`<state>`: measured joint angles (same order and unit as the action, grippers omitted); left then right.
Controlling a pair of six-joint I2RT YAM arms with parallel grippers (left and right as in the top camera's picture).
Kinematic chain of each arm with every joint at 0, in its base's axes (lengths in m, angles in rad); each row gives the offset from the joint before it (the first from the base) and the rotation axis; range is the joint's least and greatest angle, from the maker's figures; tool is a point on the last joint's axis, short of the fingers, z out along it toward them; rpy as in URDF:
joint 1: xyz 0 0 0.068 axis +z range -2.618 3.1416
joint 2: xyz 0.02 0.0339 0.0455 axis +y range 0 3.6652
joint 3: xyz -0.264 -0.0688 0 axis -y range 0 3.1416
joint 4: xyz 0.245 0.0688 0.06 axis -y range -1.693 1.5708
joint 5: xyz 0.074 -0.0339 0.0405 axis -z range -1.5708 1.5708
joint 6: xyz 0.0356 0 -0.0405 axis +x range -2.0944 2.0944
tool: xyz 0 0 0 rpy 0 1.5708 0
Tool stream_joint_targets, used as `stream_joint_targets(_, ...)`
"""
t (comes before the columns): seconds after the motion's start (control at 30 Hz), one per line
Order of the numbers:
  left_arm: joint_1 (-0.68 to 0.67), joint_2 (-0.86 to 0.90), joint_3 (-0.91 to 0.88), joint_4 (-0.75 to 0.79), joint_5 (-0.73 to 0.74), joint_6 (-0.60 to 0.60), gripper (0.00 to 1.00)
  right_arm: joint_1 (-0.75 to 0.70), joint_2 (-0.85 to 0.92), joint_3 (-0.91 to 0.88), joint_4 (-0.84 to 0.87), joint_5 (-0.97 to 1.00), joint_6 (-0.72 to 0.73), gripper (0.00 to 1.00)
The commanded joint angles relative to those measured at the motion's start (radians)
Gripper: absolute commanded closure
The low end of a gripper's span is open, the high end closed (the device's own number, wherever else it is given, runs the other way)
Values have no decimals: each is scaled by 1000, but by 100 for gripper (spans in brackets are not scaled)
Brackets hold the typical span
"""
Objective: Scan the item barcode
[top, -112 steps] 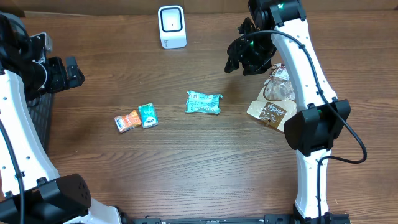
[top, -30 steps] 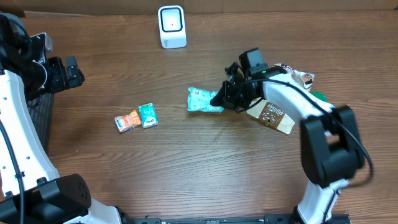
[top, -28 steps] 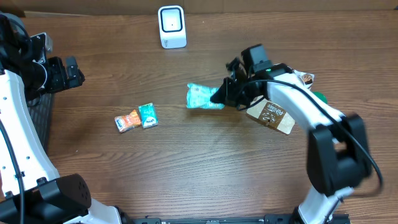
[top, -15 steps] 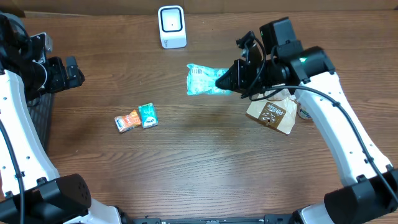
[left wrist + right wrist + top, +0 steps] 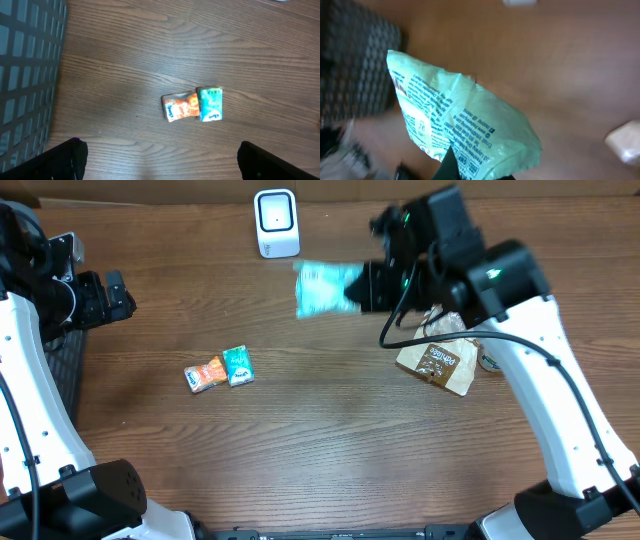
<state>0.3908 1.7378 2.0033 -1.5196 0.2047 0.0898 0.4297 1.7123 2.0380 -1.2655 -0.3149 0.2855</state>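
The right gripper [image 5: 362,285] pinches one end of the mint-green snack packet [image 5: 322,287], held near the white barcode scanner [image 5: 276,222]. The packet's fine dark print is too blurred to read. Its long axis runs sideways across the table, with the free end toward the left arm. The left gripper [image 5: 112,295] stands spread wide and empty.

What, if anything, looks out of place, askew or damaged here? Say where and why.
Nothing looks spilled or damaged. Only the teal packet is in the air, pinched in the right hand near the scanner, which suits the task.
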Motion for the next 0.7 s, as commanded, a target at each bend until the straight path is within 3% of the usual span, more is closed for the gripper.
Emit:
stream_joint_targets(0.0,2,1,2,3,1,19,0,-3,76,212,-12,169,-53,96)
stream_joint_targets(0.1,2,1,2,3,2,19,0,18,150,315,25,339,-159,96)
stream_joint_targets(0.33,2,1,2,2,1,19,0,111,295,315,296,782,-409,96)
stream_joint_targets(0.67,2,1,2,2,2,19,1,133,546,312,744,874,-900,96)
